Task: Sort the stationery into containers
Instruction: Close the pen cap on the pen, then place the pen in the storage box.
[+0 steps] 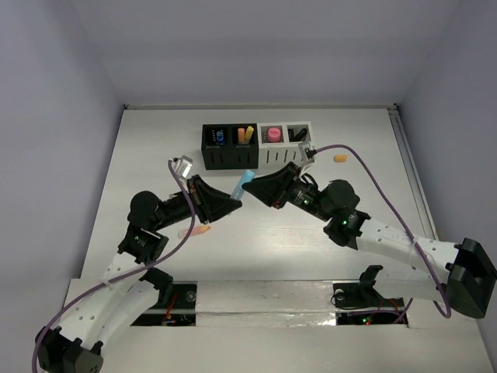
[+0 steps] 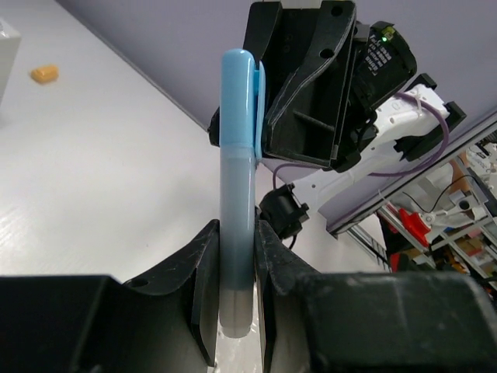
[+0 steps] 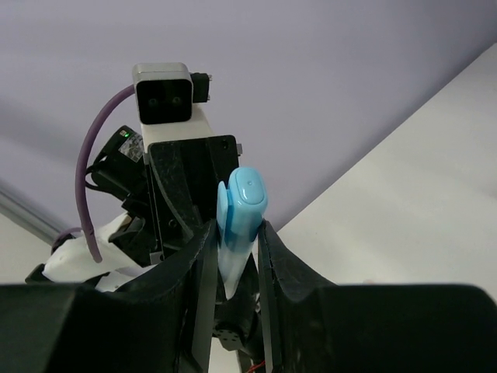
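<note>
A light blue highlighter [image 1: 243, 184] with a grey lower end hangs in the air between my two grippers, in front of the containers [image 1: 256, 146]. My left gripper [image 1: 231, 200] is shut on its grey end; the left wrist view shows it [image 2: 237, 155] standing upright between the fingers [image 2: 206, 256]. My right gripper [image 1: 254, 186] has its jaws closed round the blue cap [image 3: 245, 198], touching it on both sides. The containers are two black cubes and two white cubes holding blue, orange, yellow and pink pieces.
A small orange bit [image 1: 339, 158] lies on the table right of the white cubes, also seen in the left wrist view [image 2: 44, 74]. An orange-pink pen [image 1: 194, 230] lies on the table under my left arm. The table's side walls rise left and right.
</note>
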`<state>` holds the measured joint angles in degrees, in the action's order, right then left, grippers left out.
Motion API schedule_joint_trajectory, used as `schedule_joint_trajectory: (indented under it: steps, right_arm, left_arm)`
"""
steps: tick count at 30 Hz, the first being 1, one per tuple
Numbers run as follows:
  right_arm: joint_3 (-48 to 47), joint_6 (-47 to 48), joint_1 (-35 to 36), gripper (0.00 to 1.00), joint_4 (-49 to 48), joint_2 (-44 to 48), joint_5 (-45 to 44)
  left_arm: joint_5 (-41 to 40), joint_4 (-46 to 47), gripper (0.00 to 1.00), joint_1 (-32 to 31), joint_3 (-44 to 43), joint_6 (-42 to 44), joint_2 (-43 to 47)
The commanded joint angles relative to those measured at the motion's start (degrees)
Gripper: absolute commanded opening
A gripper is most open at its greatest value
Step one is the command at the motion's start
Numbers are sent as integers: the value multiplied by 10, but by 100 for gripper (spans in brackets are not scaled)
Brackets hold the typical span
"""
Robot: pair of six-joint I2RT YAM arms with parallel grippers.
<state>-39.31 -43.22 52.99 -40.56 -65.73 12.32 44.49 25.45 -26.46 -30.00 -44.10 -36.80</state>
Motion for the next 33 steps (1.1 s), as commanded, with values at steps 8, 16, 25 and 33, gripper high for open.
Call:
schedule_joint_trajectory:
  steps: [8,16,25,33]
  right_arm:
    - [25,35,44,0,242,-24,88]
    - [-8,0,-35,0,133,-76,96]
    - [-31,105,-40,63,177,-23,134]
    - [-45,186,-46,91,117,100,145]
  left_arm:
    - [-116,295,1,18,-7,-33,11]
    - [-128,196,4,18,-9,17,47]
    - [-155,156,0,18,-7,35,76]
    - [-136,233,0,18,35,-17,51]
